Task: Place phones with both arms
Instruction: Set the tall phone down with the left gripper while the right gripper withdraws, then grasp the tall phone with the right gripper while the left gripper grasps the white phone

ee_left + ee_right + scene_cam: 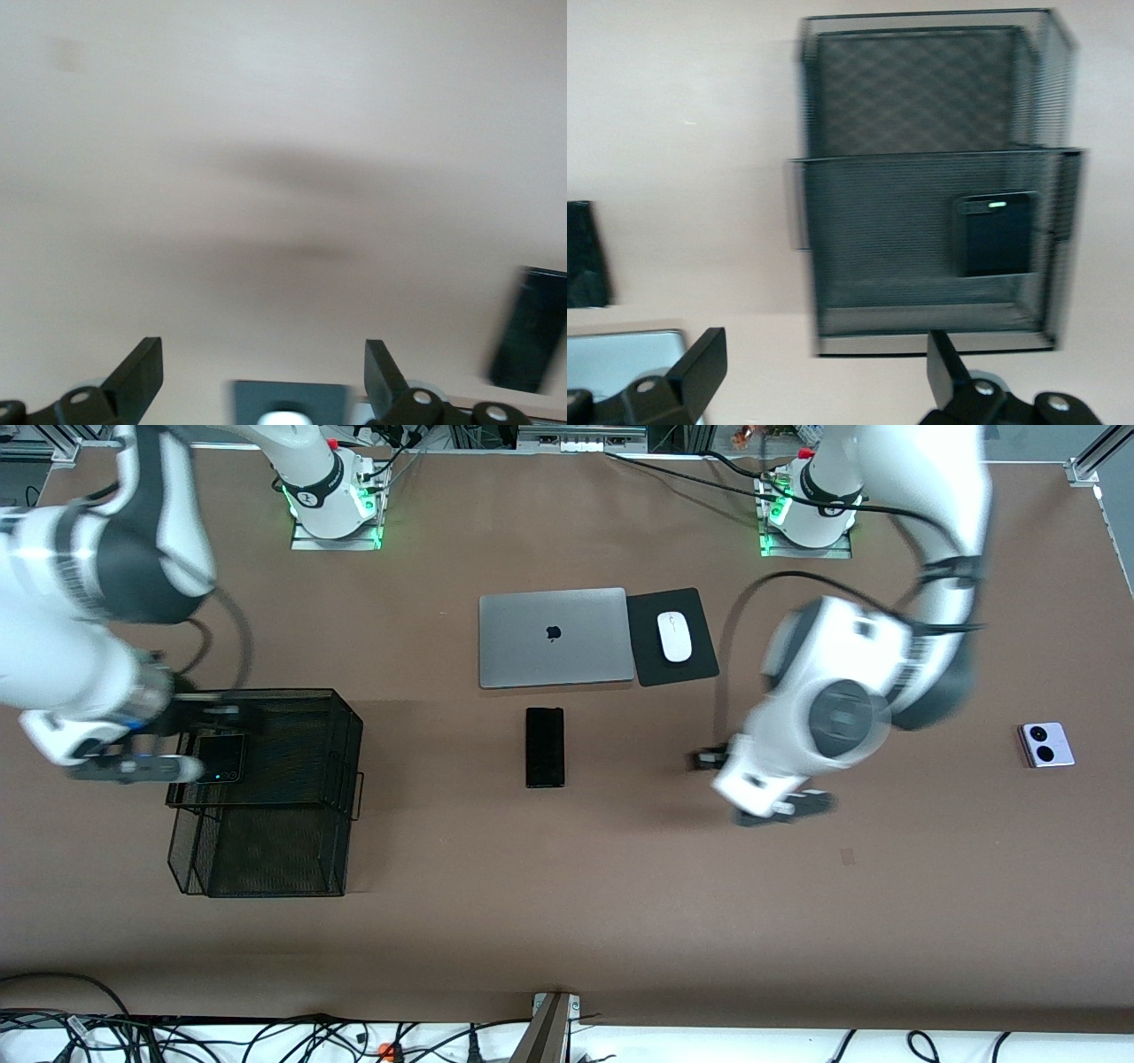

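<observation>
Small square black flip phone (994, 234) lies in black wire-mesh basket (292, 717) w/ right claw (819, 372) above, left claw (264, 376) over bare brown tabletop (620, 886), both spread wide, empty.

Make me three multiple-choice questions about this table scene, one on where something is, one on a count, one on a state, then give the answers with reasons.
1. Where is the flip phone?
A. On the laptop
B. In the black mesh organizer
C. On the mouse pad

2. How many phones show in the front view?
A. Three
B. One
C. Five

3. How does the left gripper stand?
A. Shut on a phone
B. Shut, empty
C. Open, empty

Answers: 1 B, it lies in the black mesh organizer below the right gripper. 2 A, the flip phone, the slim black phone and the lavender phone. 3 C, its fingers are spread over bare table.
</observation>
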### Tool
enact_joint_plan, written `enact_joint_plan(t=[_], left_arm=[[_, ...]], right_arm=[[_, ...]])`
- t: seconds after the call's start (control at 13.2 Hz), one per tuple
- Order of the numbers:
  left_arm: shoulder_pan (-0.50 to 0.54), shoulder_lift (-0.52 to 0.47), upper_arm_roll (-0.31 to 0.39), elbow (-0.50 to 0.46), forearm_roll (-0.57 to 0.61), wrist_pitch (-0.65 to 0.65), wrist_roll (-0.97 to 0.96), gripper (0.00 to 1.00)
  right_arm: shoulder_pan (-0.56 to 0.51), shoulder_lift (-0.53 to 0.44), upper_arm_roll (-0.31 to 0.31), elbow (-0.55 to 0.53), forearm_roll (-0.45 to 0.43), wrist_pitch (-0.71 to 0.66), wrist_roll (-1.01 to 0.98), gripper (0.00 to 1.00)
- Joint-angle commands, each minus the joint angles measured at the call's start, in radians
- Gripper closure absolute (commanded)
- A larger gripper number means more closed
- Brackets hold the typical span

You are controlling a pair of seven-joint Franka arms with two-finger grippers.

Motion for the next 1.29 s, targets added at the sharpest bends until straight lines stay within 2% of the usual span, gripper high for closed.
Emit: enact_joint_plan(t=[0.0,0.08,0.23,0.3,0.38,0.45,0.61,0.76,0.99,1.21], left_arm=[[0.042,-0.040,-0.015,-0.055,0.189,-0.057,0.098,0.00],[0.068,-0.047,-0.015,-0.081,0.256,-0.061,0.133,0.00],[0.180,-0.053,-0.018,-0.136,0.274,-0.056,0.231,0.00],[0.229,-0.043,-0.018,-0.148,0.279,-0.051,0.265,0.00],[0.281,-0.035,-0.018,-0.163,0.282,-0.050,0.279,0.00],[0.318,-0.033,-0.018,-0.182,0.283,-0.048,0.302,0.00],[0.398,-0.033,-0.016,-0.231,0.283,0.005,0.368,0.00],[0.506,-0.038,-0.016,-0.309,0.291,0.146,0.424,0.00],[0.642,-0.035,-0.020,-0.381,0.291,0.411,0.661,0.00],[0.746,-0.014,-0.021,-0.389,0.282,0.482,0.736,0.00]], right_arm=[[-0.003,0.010,0.170,0.032,-0.046,0.010,0.218,0.00],[-0.003,0.030,0.229,0.043,-0.046,0.041,0.297,0.00],[0.003,0.090,0.357,0.063,-0.073,0.140,0.449,0.00],[0.015,0.131,0.417,0.078,-0.115,0.195,0.527,0.00],[0.038,0.166,0.448,0.104,-0.165,0.219,0.607,0.00],[0.073,0.209,0.465,0.147,-0.202,0.221,0.673,0.00],[0.150,0.278,0.469,0.217,-0.213,0.222,0.767,0.00],[0.189,0.338,0.469,0.251,-0.213,0.234,0.786,0.00],[0.186,0.374,0.469,0.209,-0.221,0.301,0.742,0.00],[0.178,0.403,0.468,0.097,-0.227,0.450,0.734,0.00]])
